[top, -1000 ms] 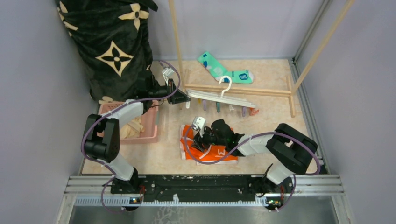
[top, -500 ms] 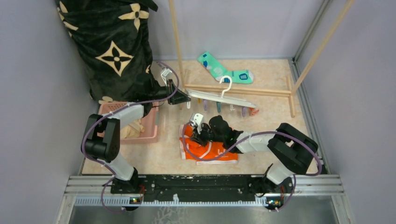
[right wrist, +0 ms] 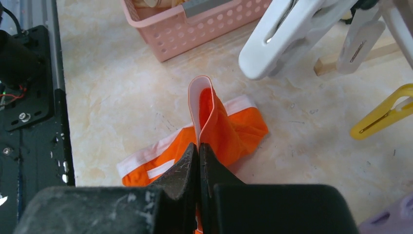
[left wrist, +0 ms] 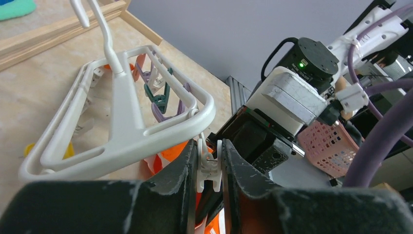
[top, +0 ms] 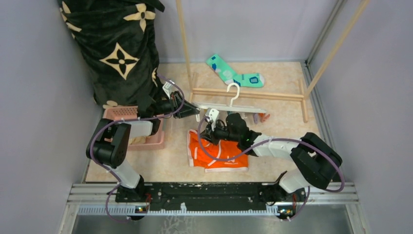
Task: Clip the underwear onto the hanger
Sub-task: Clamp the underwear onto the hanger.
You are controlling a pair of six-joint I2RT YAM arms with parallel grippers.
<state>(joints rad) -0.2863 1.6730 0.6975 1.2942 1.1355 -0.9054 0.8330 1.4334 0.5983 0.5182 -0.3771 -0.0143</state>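
The underwear (top: pixel 219 157) lies on the tabletop (top: pixel 170 168) just in front of the hanger (top: pixel 229 106). I have one edge pinched up: my right gripper (right wrist: pixel 199 148) is closed tight on a raised fold with white piping. My left gripper (left wrist: pixel 209 146) is squeezed around a white clothespin (left wrist: pixel 208 170) at the hanger's left end, near the pink basket (top: pixel 155 142).

One underwear (top: pixel 229 163), one hanger (top: pixel 243 108), one sock (top: pixel 233 73), one basket (top: pixel 117 112).
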